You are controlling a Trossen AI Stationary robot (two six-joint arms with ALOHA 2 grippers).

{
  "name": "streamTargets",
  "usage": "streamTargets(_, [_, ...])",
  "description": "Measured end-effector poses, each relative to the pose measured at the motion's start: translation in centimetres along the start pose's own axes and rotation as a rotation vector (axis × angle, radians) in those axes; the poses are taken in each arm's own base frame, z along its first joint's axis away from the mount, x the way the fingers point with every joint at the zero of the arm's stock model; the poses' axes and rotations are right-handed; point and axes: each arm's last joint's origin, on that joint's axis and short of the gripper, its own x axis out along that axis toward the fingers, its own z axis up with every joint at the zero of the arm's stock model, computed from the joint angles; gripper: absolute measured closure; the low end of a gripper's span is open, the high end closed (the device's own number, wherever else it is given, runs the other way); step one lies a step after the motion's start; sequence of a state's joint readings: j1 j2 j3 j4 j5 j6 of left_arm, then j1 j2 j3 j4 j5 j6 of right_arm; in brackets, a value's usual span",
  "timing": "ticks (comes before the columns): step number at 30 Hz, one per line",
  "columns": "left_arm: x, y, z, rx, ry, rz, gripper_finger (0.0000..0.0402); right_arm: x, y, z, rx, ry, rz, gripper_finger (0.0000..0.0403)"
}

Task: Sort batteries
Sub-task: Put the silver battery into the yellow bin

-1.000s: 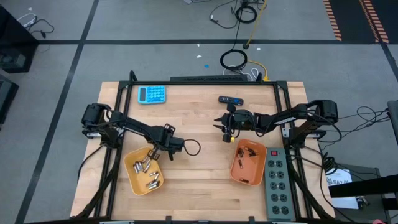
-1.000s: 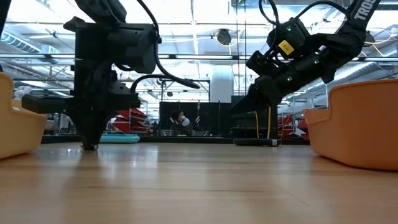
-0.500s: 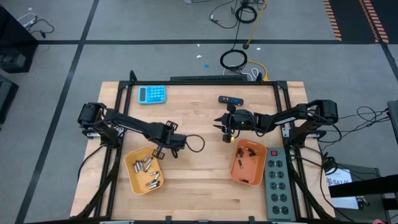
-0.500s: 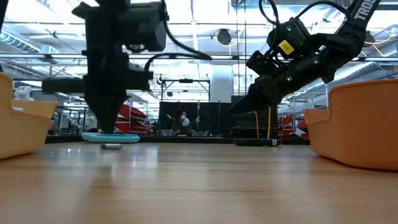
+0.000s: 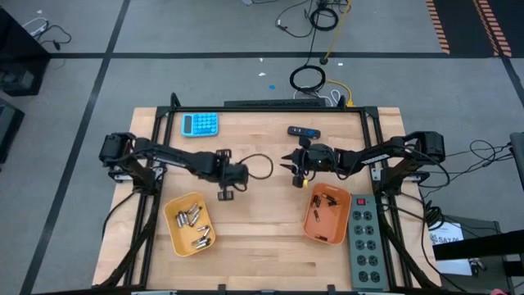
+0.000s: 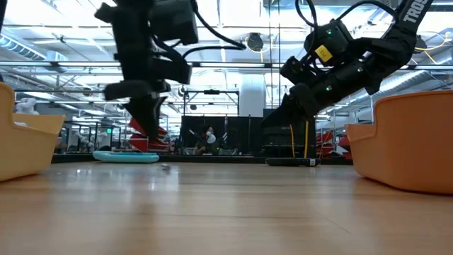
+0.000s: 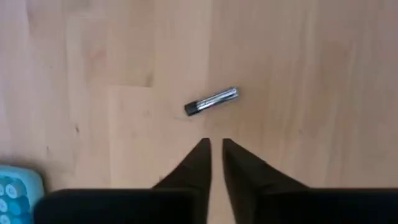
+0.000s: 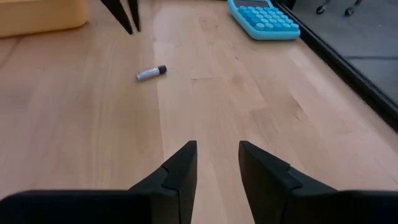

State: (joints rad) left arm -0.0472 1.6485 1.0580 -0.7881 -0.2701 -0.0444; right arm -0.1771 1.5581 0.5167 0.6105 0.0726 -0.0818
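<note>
roughly: one loose battery (image 7: 211,101) on bare tabletop (image 5: 262,238) at frame centre, silvery batteries (image 5: 193,226) in the lower-left tray (image 5: 169,215), darker ones in the lower-right tray (image 5: 313,234). left end effector (image 7: 213,144) just beside the battery, fingers nearly together, empty. right end effector (image 8: 217,149) fingers apart, empty. open wood all round.

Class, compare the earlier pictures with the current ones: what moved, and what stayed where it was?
The left end effector swung away from the yellow tray toward the table's middle, over a loose battery on the wood. The right end effector, both trays' contents and the calculator stayed put.
</note>
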Motion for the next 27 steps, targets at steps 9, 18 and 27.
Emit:
streamTargets(9, [2.1, 3.6, 1.9, -0.092, -0.143, 0.017, 0.0237, 0.5, -0.2, 0.6, 0.025, 0.059, 0.029, 0.0288])
streamTargets(18, [5.4, 3.2, 1.1, -0.099, -0.455, 0.021, 0.0229, 3.1, 0.7, 2.0, -0.129, 0.159, 0.112, 0.0228])
streamTargets(27, [7.6, 2.9, -1.9, -0.267, -0.545, 0.068, 0.0228, 8.6, -0.6, 2.9, -0.297, 0.397, 0.123, 0.017])
